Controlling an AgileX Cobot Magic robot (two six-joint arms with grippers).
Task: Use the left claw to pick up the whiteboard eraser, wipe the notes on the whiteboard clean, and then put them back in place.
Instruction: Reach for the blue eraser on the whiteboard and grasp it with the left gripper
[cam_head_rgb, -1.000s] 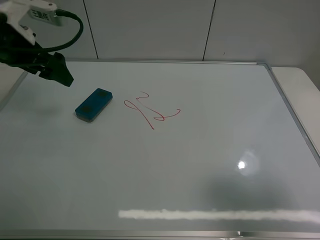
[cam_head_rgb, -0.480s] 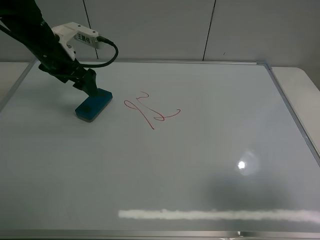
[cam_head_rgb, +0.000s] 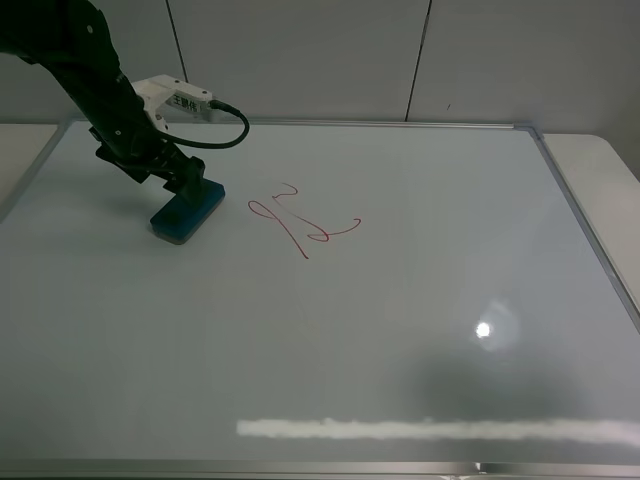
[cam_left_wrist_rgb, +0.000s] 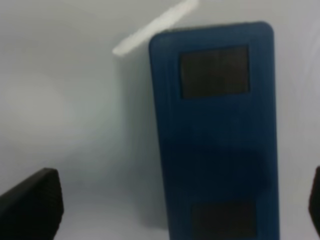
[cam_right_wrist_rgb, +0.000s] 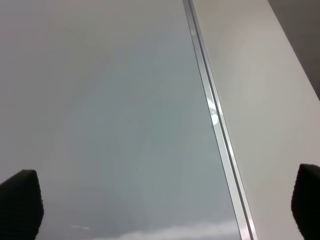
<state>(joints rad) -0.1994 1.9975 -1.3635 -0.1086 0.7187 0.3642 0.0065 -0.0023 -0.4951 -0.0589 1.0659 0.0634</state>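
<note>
Whiteboard eraser (cam_head_rgb: 187, 212), teal, lying flat on the whiteboard (cam_head_rgb: 400, 330) near the red notes (cam_head_rgb: 305, 225); left claw (cam_head_rgb: 190, 186) poised at its far end, jaws spread either side of it, not gripping; right gripper (cam_right_wrist_rgb: 163, 200) jaws likewise spread.

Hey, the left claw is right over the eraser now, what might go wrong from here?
1. In the left wrist view the whiteboard eraser sits off-centre between the open fingers, so closing may shove or twist it on the glossy whiteboard.
2. In the high view the left claw is at the eraser's far end, not its middle; an end grip could pivot while wiping the notes.
</note>
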